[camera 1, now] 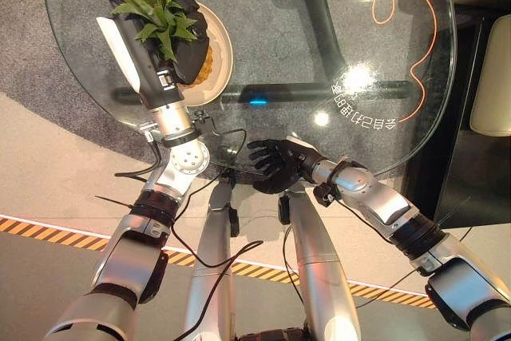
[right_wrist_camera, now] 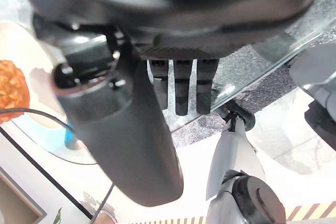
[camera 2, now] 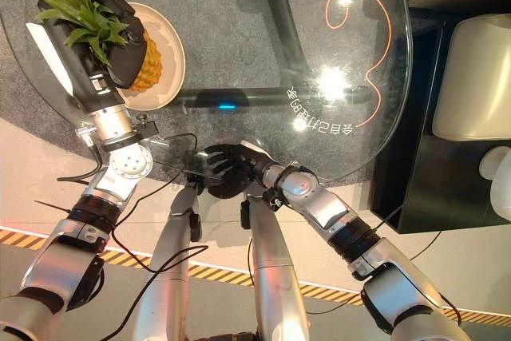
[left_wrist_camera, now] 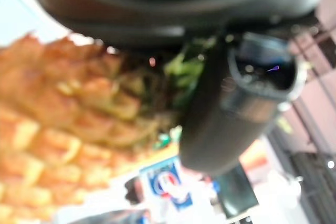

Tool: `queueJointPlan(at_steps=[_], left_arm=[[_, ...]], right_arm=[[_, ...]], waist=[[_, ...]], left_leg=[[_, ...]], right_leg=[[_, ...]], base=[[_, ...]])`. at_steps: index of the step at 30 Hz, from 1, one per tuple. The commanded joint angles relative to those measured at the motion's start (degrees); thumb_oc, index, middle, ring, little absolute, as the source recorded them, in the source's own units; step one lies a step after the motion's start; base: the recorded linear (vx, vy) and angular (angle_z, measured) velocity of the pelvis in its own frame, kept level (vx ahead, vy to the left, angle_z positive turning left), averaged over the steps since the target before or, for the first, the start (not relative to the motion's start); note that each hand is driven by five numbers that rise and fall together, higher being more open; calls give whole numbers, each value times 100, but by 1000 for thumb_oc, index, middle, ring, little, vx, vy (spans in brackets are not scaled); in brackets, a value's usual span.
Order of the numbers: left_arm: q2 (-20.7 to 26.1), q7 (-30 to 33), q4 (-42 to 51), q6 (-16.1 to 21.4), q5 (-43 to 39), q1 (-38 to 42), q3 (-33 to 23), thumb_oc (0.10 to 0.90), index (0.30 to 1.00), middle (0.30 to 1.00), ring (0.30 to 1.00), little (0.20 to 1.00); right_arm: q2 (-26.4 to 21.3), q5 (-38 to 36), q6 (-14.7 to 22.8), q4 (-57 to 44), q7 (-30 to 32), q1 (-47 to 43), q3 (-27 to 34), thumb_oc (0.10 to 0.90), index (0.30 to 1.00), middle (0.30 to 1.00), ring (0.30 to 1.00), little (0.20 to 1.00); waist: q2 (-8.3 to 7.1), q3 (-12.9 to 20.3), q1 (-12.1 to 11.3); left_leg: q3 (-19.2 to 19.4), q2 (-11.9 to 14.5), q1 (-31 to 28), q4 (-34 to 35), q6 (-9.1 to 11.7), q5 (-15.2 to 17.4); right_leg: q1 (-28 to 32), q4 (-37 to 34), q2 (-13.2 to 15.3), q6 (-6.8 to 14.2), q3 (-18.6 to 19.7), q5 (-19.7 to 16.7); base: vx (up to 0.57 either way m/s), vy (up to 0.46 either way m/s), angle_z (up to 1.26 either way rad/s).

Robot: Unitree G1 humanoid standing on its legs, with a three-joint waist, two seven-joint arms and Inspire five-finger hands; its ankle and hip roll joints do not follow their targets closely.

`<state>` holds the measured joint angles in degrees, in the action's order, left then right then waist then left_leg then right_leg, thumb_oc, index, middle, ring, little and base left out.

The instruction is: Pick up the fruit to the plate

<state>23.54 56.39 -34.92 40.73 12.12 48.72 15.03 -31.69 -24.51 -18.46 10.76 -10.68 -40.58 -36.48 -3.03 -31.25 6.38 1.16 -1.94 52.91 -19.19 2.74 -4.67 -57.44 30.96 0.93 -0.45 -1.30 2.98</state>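
The pineapple [camera 2: 142, 61] was held upright over the cream plate [camera 2: 172, 53] at the left part of the round glass table [camera 1: 319, 37], its green leafy crown [camera 1: 156, 7] pointing up. The left hand [camera 1: 164, 33] held the fruit, its dark fingers curled round the orange body just beside the crown; the left wrist view showed the scaly skin pressed close beside the thumb [left_wrist_camera: 231, 114]. The right hand [camera 1: 275, 164] hung at the near edge of the table, well apart from the plate, holding nothing, its fingers [right_wrist_camera: 181, 90] straight and side by side. The glass top caught several bright lamp reflections and bore an orange looping line [camera 1: 415, 45] with pale lettering near its right rim. Through the glass showed a grey speckled carpet [camera 1: 72, 93], then a pale floor crossed by a yellow-and-black striped strip [camera 1: 48, 233]. A cream seat [camera 2: 471, 77] stood to the right of the table.
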Motion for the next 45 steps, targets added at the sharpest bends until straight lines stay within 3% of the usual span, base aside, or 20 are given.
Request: queueJointPlan(at_steps=[1,10,29,30,32,33,34,35,45], left_arm=[[151,377,490,421,366,580,-130,100,300,300,300,200],[358,63,-234,85,-128,986,165,100,300,300,300,200],[382,-3,-828,67,-690,1153,344,100,300,300,300,200],[378,9,-838,64,-694,1145,338,127,324,324,324,227],[387,6,-862,71,-721,1126,331,366,528,528,528,466],[390,-43,-870,74,-755,1119,324,687,804,804,804,787],[391,-46,-870,74,-758,1119,323,687,804,804,804,787],[394,-38,-874,76,-789,1104,324,800,900,900,900,900],[338,13,-734,160,-776,924,255,800,900,900,900,900]], right_arm=[[287,-179,-119,-211,-64,219,-225,800,900,900,900,900],[252,-291,55,152,-140,-50,-308,800,900,900,900,900],[256,-336,357,485,-158,-307,-456,800,900,900,900,900],[260,-323,377,496,-159,-300,-459,800,900,900,900,900],[253,-330,396,495,-147,-287,-474,800,900,900,900,900],[249,-325,401,499,-141,-285,-478,800,900,900,900,900],[249,-325,401,499,-141,-285,-478,800,900,900,900,900],[245,-312,400,494,-142,-274,-481,800,900,900,900,900],[231,-185,430,370,-155,-107,-470,800,900,900,900,900]], waist=[[-42,146,-101],[-58,146,-39],[-78,146,-14],[-79,146,-17],[-84,146,-21],[-86,146,-24],[-86,146,-23],[-87,146,-25],[-80,146,-48]], left_leg=[[-38,-298,264,-813,121,554],[-23,-285,545,-949,158,561],[-71,-305,846,-1031,208,575],[-80,-309,835,-1024,213,572],[-93,-309,803,-1015,218,567],[-93,-307,780,-1002,220,564],[-93,-307,779,-1001,220,563],[-90,-303,753,-996,221,563],[-106,-291,394,-828,217,515]], right_leg=[[-33,-587,-145,375,161,-490],[-304,-482,-134,398,181,-529],[-599,-405,-138,421,195,-541],[-583,-419,-135,422,194,-543],[-552,-426,-130,423,185,-549],[-532,-439,-127,422,180,-550],[-530,-440,-127,422,179,-550],[-505,-448,-124,420,173,-548],[-148,-580,-114,399,125,-521]], base=[[0,0,0],[0,0,0],[-1,3,-1],[0,0,0],[0,0,0],[0,0,0],[0,0,0],[0,0,0],[-3,-4,0]])
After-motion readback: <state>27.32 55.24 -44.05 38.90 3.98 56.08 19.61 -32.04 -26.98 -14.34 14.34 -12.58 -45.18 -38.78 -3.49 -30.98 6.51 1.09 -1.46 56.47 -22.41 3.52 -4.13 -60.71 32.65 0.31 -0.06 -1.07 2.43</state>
